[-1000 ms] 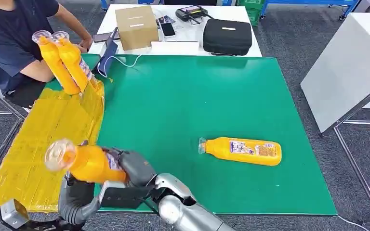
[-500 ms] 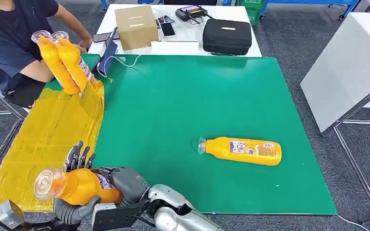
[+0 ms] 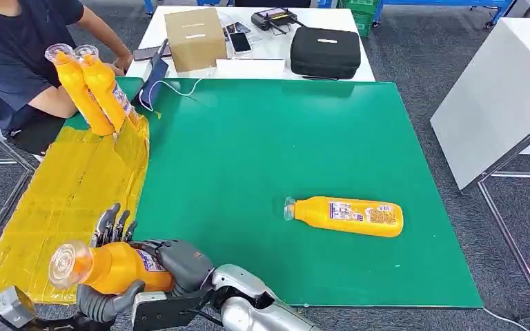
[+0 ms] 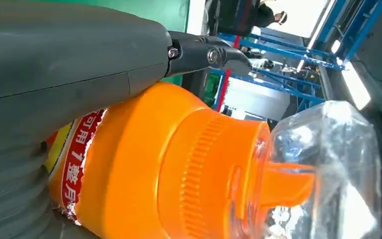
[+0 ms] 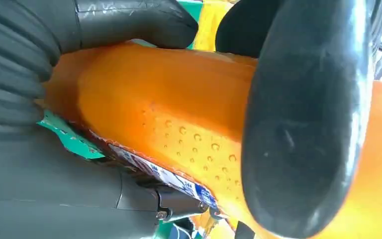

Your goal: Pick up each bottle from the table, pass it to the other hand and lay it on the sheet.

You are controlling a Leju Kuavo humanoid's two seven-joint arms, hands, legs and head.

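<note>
Right robot hand (image 3: pixel 179 263), dark grey fingers on a silver arm, is wrapped round the lower body of the orange plastic bottle with a clear cap (image 3: pixel 107 265); in the right wrist view a thick dark finger (image 5: pixel 308 119) lies across the orange wall and the thumb presses from the other side. Left robot hand (image 3: pixel 107 296) comes in from beneath the same bottle, thumb curled under it and fingers (image 3: pixel 114 224) rising behind it. Left wrist view has the palm and outstretched fingers lying along the shoulder of the bottle, so I read only the right hand as gripping it, the left about to close (handover midway, judged from the pose). The bottle hangs near-horizontal, cap toward the robot's left, at the near corner where the green bench (image 3: pixel 262 152) meets the yellow crinkled sheet (image 3: pixel 69 200).

Risks, largest thing first:
- Bench: a second orange bottle (image 3: pixel 345 216) lies on its side well apart to the right. It is round and could roll if the bench is jolted.
- Sheet: crinkled and apparently thin, hanging off the bench edge. A bottle laid near that edge may slide or roll off.
- Person in a dark shirt (image 3: pixel 21 55) at the far left is beside two more orange bottles (image 3: pixel 90 89) standing upright on the sheet's far end; an arm swing could reach that zone.
- Held bottle: smooth, wet-looking wall. If the right robot hand lets go before the left grip is firm, it drops.
- Label (image 3: pixel 148 262): torn foil edge, may slip under fingers.
</note>
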